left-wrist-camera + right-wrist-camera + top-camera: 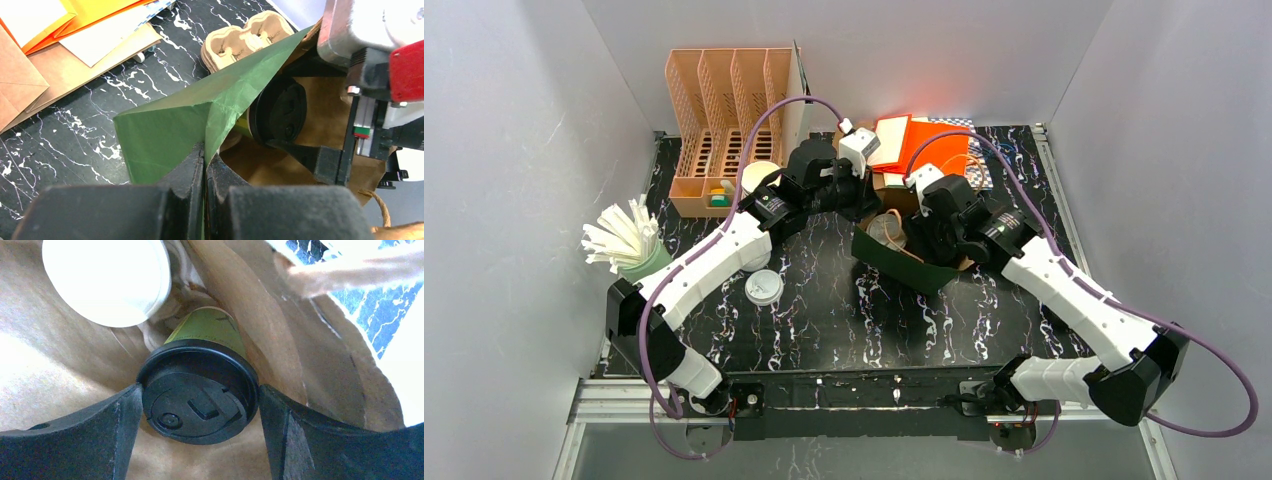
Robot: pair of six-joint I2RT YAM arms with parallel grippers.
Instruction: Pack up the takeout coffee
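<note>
While the left hand [205, 157] pinches the green bag [165, 130] open, the right hand [200, 392] clasps the takeout coffee [206, 329] top-first, its long axis pointing deeper inside

Clad in white shells with black joints, both the left arm [714, 258] and the right arm [1064, 290]. Rooted in a bulky black shoulder housing [1129, 385] apiece. Trailed by a mauve cable [809, 98] each (looping wide of the links). Capped at the wrist by a small white box [859, 150].

On the left gripper [206, 155], matte black fingers [100, 210], thick, blocky, faintly grainy. On the right gripper [200, 390], black fingers too, with curved inner edges. Behind those, a silver housing [350, 30], a red block [407, 70], a small screw head [353, 90] and a white strip [365, 131] marked green and red.
</note>
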